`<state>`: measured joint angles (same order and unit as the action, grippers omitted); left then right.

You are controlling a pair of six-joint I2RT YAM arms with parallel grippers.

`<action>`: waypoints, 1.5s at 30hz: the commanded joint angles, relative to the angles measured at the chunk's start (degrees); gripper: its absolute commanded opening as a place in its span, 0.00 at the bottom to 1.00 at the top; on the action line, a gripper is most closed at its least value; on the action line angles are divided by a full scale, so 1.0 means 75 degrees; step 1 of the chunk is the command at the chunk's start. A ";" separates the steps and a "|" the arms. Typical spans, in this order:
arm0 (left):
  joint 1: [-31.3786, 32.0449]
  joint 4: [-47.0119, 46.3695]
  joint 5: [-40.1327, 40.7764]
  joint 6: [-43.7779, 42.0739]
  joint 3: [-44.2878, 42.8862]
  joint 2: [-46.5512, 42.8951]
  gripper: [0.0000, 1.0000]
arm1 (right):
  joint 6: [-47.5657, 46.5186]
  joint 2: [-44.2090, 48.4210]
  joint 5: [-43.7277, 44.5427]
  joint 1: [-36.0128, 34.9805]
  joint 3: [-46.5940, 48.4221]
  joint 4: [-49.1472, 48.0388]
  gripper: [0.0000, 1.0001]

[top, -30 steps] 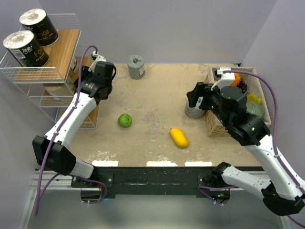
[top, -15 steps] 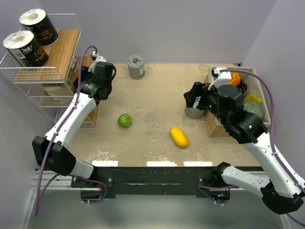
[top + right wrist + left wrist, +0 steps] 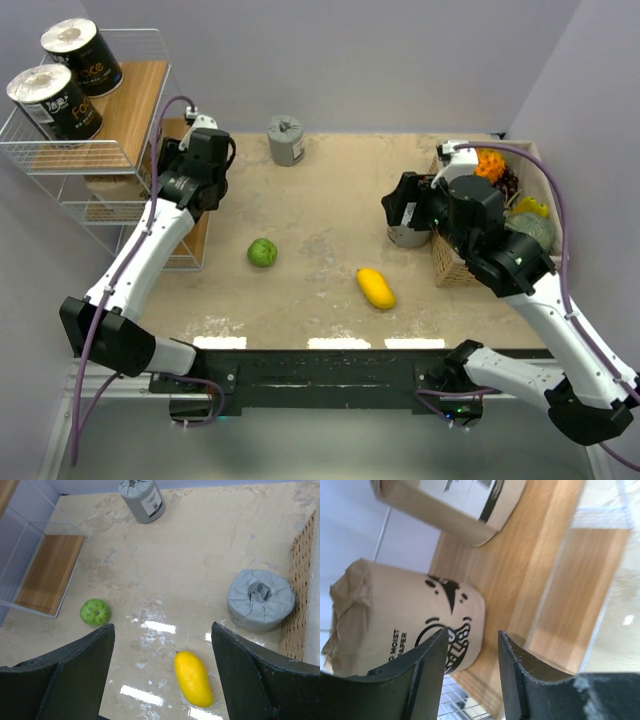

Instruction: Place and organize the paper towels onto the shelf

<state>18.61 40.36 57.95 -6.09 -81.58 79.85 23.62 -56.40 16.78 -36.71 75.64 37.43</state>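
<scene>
**A:** Top external view first: where do the paper towels sit?

**B:** Two black rolls (image 3: 55,103) stand on the shelf's (image 3: 130,95) top board at ten o'clock. One grey roll (image 3: 286,139) stands at twelve, and a second grey roll (image 3: 260,599) is beside the tan box (image 3: 455,270) at three.

**A:** And the grippers?

**B:** The left gripper (image 3: 472,640) has its fingers slightly parted and empty, facing two tan rolls (image 3: 405,625) on a lower board. The right gripper (image 3: 162,635) is spread wide and holds nothing.
</scene>
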 commanded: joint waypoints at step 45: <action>0.1620 -0.4350 -0.8161 0.1269 0.3870 -0.2667 0.98 | -0.0372 -0.6179 -0.0045 0.2223 0.1423 0.0693 0.64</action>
<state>30.79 10.68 -3.22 2.46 -52.47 60.73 19.99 -102.41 17.63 -20.12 87.83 43.68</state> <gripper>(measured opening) 0.983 0.651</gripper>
